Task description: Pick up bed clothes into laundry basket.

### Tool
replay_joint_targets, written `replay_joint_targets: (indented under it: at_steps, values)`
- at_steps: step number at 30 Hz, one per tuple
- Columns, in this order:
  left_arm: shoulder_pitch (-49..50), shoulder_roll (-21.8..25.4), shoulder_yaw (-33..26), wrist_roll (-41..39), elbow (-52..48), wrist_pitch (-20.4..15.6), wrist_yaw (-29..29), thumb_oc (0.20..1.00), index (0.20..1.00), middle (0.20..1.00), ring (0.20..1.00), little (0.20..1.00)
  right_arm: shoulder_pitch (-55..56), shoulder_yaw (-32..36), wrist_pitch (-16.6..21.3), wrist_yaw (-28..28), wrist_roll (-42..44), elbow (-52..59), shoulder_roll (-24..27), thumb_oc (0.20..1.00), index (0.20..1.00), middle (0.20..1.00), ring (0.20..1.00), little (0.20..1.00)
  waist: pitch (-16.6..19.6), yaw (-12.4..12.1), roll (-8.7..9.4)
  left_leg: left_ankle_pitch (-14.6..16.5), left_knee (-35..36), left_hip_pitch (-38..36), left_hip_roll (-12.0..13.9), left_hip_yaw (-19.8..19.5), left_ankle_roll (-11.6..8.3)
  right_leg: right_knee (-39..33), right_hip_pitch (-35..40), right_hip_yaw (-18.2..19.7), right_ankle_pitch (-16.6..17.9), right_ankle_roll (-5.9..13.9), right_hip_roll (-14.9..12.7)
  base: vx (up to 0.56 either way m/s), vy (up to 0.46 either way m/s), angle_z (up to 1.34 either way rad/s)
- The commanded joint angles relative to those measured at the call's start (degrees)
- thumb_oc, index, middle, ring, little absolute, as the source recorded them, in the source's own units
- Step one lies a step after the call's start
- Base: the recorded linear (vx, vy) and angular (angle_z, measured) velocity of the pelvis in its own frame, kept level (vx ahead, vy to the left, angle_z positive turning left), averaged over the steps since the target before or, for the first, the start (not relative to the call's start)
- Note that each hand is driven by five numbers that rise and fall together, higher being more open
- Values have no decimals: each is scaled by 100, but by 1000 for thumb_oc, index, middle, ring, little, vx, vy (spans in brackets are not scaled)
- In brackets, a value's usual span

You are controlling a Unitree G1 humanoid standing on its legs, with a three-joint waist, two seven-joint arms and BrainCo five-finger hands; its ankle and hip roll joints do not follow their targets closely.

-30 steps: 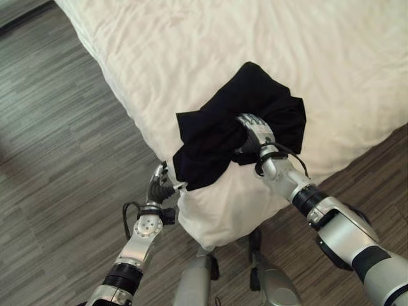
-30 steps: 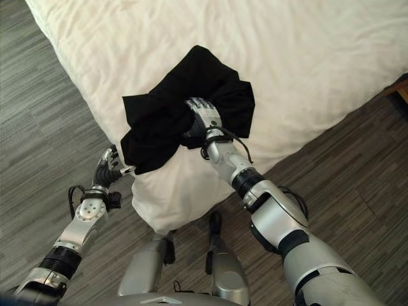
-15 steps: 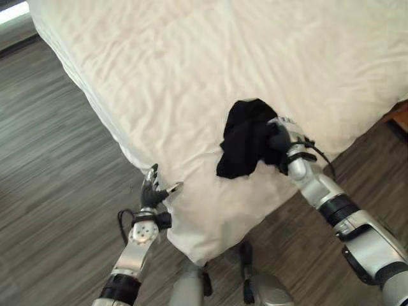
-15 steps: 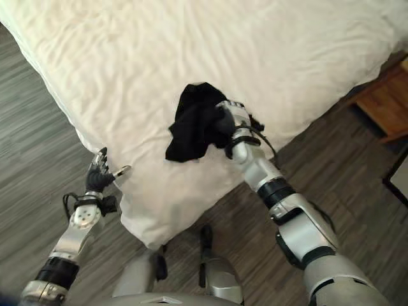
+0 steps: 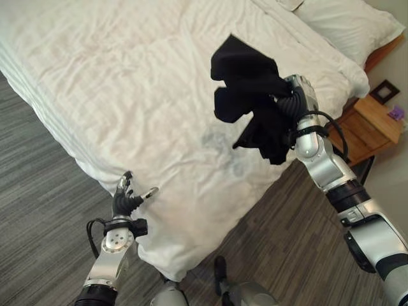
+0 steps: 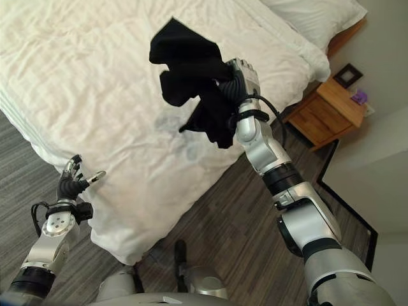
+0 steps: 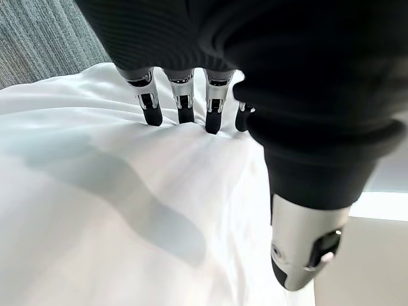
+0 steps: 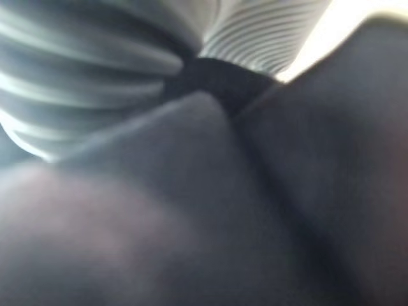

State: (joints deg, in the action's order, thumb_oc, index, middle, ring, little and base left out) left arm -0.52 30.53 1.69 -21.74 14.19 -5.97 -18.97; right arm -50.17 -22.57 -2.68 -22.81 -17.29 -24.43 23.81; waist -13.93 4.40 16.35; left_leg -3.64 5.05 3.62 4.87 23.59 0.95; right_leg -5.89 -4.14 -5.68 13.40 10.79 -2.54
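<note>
One black garment hangs bunched in the right hand, fingers clenched round it (above the white bed); left hand relaxed, fingers splayed at the bed's corner.

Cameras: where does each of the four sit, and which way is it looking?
Left eye view: on the head, looking down at the white bed; both arms show, the right hand gripping the black garment.
Right eye view: beside it, same scene, plus a wooden nightstand.
Left wrist view: along the left hand, open over the bedsheet.
Right wrist view: pressed against dark cloth.
Shared: both eyes see the garment held above the bed.
</note>
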Motion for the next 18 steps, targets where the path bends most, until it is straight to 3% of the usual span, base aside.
replay_joint_targets:
  at_steps: [1,3,5,6,8,9,11,12,13,15,18]
  values:
    - [-662,97,636,4,-793,-328,477,1000,1000,1000,1000,1000,-442,301,120,-260,192,145,179,200,200,200,200,200,338,251,-175,335,-5,-596,518,383,-396,830,-2,-857,-540,-73,-769,-215,134,-112]
    - [-673,82,545,-55,-966,-328,364,1000,1000,1000,1000,1000,-325,542,88,-374,193,236,165,200,200,200,200,200,524,236,-210,328,-18,-723,733,782,-394,1612,410,-1452,-895,-103,-1097,-200,117,-79]
    - [-656,72,482,-91,-1012,-342,326,1000,1000,1000,1000,1000,-271,586,78,-365,211,291,168,200,200,200,200,200,577,214,-213,283,-35,-732,767,940,-377,1859,518,-1569,-971,-129,-1189,-182,103,-83]
    - [-730,72,367,-108,-1079,-335,210,1000,1000,1000,1000,1000,-211,596,61,-335,235,309,129,200,200,200,200,200,725,196,-202,187,-63,-715,832,1251,-340,2099,754,-1817,-1046,-138,-1274,-202,98,-59]
    - [-833,121,192,-107,-1250,-385,109,1000,1000,1000,1000,1000,-162,595,60,-292,263,317,39,200,200,200,200,200,880,43,-193,64,-89,-757,909,1760,-331,2167,1019,-2219,-1009,-98,-1427,-211,69,-71]
    - [-823,126,185,-110,-1257,-384,109,1000,1000,1000,1000,1000,-165,593,62,-291,267,314,34,200,200,200,200,200,874,18,-187,63,-87,-782,910,1795,-340,2160,1021,-2191,-1009,-100,-1425,-149,-2,-132]
    - [-904,180,-17,-201,-1545,-512,69,1000,1000,1000,1000,1000,-168,540,92,-192,362,273,-14,200,200,200,200,200,1008,-173,-228,-112,-118,-816,1083,2343,-408,1994,1292,-2727,-990,-142,-1598,-219,-67,-215]
    - [-804,251,-358,-377,-2036,-652,113,1000,1000,1000,1000,1000,-288,484,110,-11,447,360,-5,200,200,200,200,200,1043,-392,-272,-272,-265,-959,1292,2683,-557,1643,1416,-2832,-1235,-280,-1496,-291,-262,-318]
    - [-851,272,-508,-482,-2181,-802,71,1000,1000,1000,1000,1000,-322,459,153,79,552,363,58,200,200,200,200,200,1076,-450,-271,-430,-435,-920,1471,2745,-701,1186,1519,-2596,-1619,-450,-1201,-263,-354,-429]
    - [-1051,347,-669,-496,-2040,-886,-104,1000,1000,1000,1000,1000,-417,392,177,141,584,412,160,200,200,200,200,200,1059,-419,-350,-658,-666,-859,1785,2857,-920,763,1601,-2446,-1788,-543,-896,-160,-364,-349]
    - [-1081,314,-828,-446,-1867,-930,-182,1000,1000,1000,1000,1000,-379,391,190,242,524,745,453,200,200,200,200,200,966,-219,-568,-998,-807,-849,2094,2917,-1223,349,1752,-2152,-1924,-712,-449,-122,-261,-54]
